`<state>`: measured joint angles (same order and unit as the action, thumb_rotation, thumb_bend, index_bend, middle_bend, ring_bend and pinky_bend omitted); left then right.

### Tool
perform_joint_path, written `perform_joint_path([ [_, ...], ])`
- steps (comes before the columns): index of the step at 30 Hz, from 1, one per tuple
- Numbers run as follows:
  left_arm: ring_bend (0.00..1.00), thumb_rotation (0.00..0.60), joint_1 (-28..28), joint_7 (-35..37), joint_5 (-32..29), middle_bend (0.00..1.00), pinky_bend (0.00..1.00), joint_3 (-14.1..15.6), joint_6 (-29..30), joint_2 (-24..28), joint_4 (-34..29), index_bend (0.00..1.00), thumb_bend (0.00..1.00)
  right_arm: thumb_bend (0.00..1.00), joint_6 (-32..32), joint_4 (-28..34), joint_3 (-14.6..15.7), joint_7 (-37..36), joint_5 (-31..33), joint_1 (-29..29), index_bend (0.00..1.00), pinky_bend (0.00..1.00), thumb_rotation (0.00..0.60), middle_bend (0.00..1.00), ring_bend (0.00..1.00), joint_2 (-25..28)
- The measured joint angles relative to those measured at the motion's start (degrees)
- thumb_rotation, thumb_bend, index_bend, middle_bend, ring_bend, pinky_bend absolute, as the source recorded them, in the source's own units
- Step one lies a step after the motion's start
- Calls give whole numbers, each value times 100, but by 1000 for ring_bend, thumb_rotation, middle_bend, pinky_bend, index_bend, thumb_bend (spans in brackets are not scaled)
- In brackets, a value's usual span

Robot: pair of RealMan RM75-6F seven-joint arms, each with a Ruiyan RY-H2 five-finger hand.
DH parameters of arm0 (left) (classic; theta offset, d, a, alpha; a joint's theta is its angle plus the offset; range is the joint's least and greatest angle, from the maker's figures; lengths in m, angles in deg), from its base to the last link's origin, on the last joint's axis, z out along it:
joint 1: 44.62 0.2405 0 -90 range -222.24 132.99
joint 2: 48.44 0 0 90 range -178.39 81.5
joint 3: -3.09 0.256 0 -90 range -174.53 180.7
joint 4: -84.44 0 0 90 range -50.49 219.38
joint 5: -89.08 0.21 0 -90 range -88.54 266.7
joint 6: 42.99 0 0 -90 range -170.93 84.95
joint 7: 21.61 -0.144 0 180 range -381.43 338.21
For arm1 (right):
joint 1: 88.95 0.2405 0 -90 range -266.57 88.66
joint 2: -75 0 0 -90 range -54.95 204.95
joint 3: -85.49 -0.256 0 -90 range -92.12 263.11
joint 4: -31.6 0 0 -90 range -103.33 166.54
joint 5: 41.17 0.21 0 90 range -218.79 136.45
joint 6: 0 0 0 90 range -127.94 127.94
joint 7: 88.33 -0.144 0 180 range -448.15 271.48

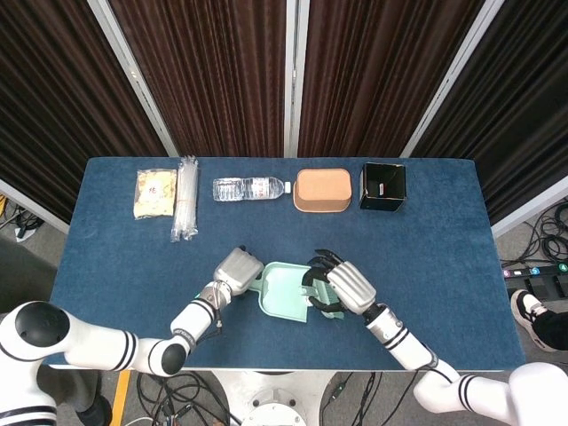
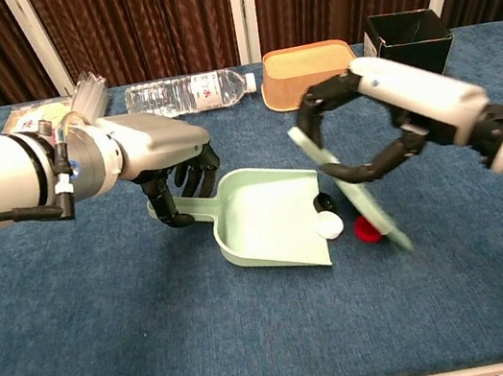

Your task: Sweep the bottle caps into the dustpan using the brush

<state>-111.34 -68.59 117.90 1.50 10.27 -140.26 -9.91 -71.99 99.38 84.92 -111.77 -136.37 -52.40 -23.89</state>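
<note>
A pale green dustpan [image 2: 272, 223] [image 1: 286, 291] lies on the blue table, and my left hand [image 2: 171, 175] [image 1: 237, 266] grips its handle. A white cap [image 2: 329, 226] and a black cap [image 2: 322, 203] sit at the pan's open right edge. Just outside that edge lies a red cap [image 2: 366, 231]. My right hand [image 2: 372, 123] [image 1: 343, 286] holds the pale green brush [image 2: 349, 188] tilted, its lower end right beside the red cap. In the head view the right hand hides the caps.
Along the far edge stand a water bottle [image 1: 249, 188] on its side, a tan container [image 1: 322, 190] and a black box [image 1: 382, 185]. A snack packet [image 1: 155, 193] and a clear bag of straws [image 1: 185, 197] lie at the far left.
</note>
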Motion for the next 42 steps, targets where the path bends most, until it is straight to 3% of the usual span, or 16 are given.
perform_joint_path([
  [7, 392, 600, -63, -295, 39, 542, 236, 72, 279, -151, 45, 527, 350, 571, 66, -366, -262, -94, 48, 227, 670, 119, 600, 617, 244, -564],
  [24, 393, 600, -186, -647, -249, 543, 236, 45, 342, -266, 1, 528, 350, 579, -286, -581, -488, -286, 65, 302, 670, 118, 600, 619, 250, -1208],
  [32, 393, 600, -170, -509, -340, 541, 237, -11, 257, -196, 2, 522, 348, 579, -512, -447, -547, -401, 108, 158, 670, 116, 600, 619, 252, -837],
  [42, 391, 600, 83, -12, 88, 435, 246, -62, 306, -88, 4, 283, 346, 580, -428, -27, -413, 38, 111, -22, 674, 116, 600, 619, 242, 460],
])
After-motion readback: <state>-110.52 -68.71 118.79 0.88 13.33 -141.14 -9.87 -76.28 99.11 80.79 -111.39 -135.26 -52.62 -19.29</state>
